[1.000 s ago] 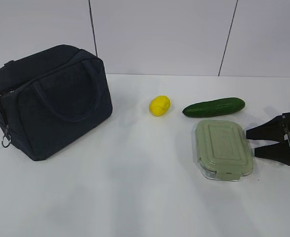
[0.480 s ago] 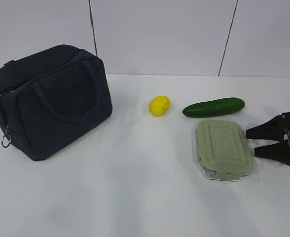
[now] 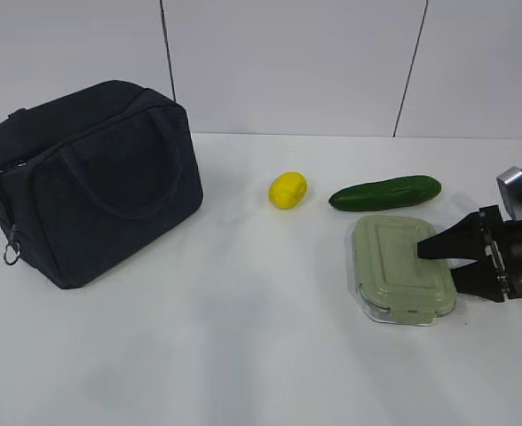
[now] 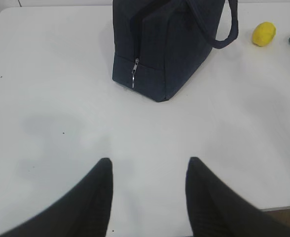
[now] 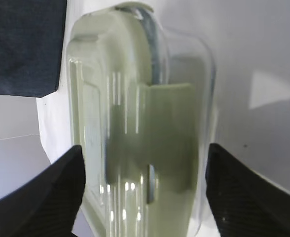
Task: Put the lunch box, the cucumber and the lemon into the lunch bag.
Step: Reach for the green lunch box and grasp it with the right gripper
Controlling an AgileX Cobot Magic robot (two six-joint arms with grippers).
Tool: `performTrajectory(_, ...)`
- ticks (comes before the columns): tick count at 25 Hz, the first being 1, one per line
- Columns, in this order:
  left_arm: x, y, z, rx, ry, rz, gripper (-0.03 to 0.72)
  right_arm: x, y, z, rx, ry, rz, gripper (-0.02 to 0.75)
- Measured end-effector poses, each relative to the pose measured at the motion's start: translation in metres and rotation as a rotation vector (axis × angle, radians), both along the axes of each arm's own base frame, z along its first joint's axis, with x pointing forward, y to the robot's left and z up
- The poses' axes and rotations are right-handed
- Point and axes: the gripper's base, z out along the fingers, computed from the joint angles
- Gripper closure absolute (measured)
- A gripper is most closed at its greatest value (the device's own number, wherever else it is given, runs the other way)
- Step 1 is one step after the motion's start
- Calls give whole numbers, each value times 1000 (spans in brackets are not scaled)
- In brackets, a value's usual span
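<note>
Reaching in from the desk's right edge, the right end effector (image 3: 436, 264) stood spread wide with its two dark fingers straddling the right end of the lunch box (image 3: 401, 268), one finger over the lid's upper side and one along its near side. In the right wrist view the lunch box (image 5: 135, 123) filled the gap between the fingers (image 5: 56, 192), which flanked it without visibly pressing on it, so nothing was gripped. The step in hand looked like the approach to the first pick: the box lay flat toward the right side of the desk, with the cucumber (image 3: 385, 193) just behind it and the lemon (image 3: 288, 190) farther left, near the middle of the desk. None of the three was in the lunch bag (image 3: 88, 182), which stood upright near the desk's left rear corner with its handle drooping down over its side. Whether its top zipper was undone could not be told; the side zipper pull (image 4: 134, 79) hung down in the left wrist view.

The left end effector (image 4: 147, 190) hovered released and empty over bare desk (image 4: 61, 98) in front of the bag.

The next move likely called for pushing the fingers farther along the box's long sides, closing squarely on the lid and clear base, then lifting level so the smooth container would not slip.
</note>
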Motion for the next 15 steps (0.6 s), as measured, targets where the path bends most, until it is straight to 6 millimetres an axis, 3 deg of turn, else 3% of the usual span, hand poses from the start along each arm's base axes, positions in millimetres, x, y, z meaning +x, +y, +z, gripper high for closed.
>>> performTrajectory(15, 0, 0, 0, 0, 0, 0, 349, 2, 8, 1, 13, -4, 2, 149)
